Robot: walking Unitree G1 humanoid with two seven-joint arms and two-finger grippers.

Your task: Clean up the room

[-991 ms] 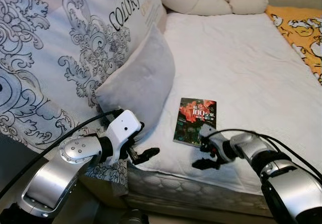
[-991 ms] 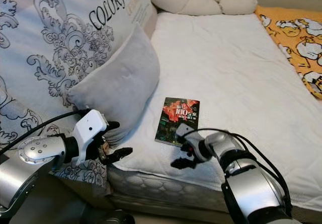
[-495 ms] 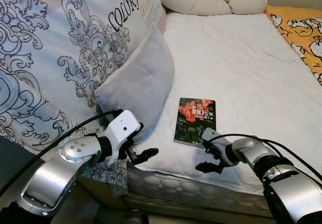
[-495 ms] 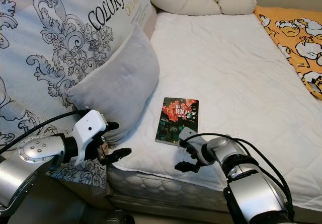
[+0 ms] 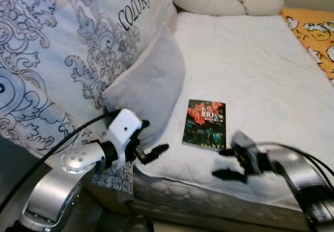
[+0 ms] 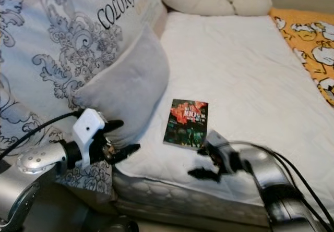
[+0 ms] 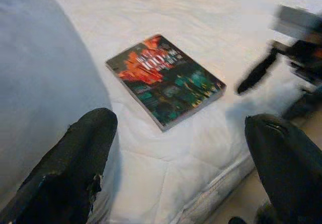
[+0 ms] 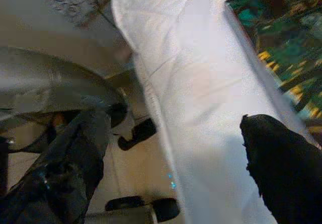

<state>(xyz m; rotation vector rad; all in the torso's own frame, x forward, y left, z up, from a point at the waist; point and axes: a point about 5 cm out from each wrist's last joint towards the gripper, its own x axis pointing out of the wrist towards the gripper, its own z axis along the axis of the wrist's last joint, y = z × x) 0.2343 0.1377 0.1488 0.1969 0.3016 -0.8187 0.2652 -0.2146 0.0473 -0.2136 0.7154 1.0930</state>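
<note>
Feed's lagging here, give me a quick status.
Both pincers open: right pincer beside book, left pincer near grey pillow. Book flat on bed, untouched. Nothing blocking it.

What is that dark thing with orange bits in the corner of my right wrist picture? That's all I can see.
Observer: It is a book with a red and green cover, lying flat on the white bed.
Operator: Is my right gripper holding it?
Observer: No. The right gripper is open at the book's near right corner, by the mattress edge.
Operator: Where is my other gripper?
Observer: The left gripper is open too, at the front of the bed beside a grey pillow.
Operator: What else is on the bed?
Observer: A long cream bolster lies across the far end.
</note>
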